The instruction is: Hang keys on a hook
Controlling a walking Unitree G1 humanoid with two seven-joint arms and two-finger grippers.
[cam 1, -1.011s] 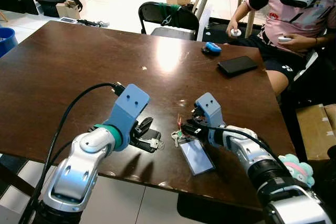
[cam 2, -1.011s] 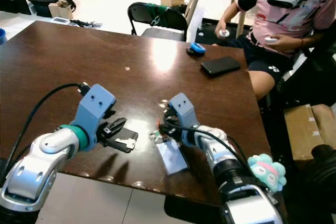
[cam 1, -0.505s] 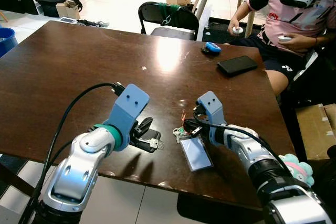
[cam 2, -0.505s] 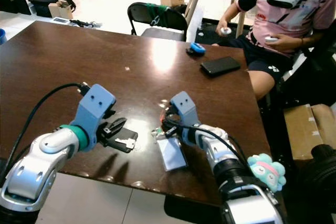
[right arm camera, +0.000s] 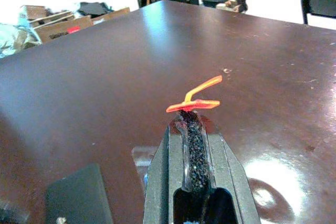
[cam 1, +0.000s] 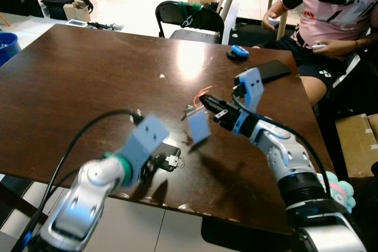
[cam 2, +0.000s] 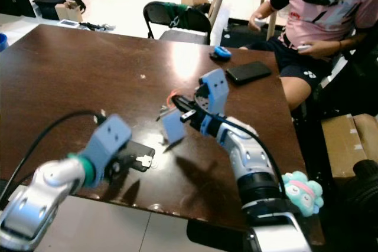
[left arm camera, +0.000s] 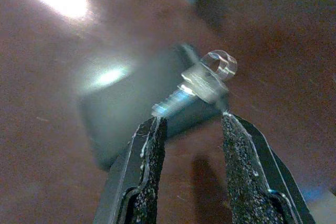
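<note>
your right tool [cam 1: 204,100] pinches the keys [cam 1: 198,123] aloft over the tabletop [cam 1: 88,75]; left tool [left arm camera: 189,129], spread, is just short of the hook [left arm camera: 202,80]. next, carry the ring onto it.

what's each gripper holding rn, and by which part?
Right gripper: shut on the orange loop of the key bunch with pale blue card tag, lifted off the table. Left gripper: open, holding nothing.
</note>
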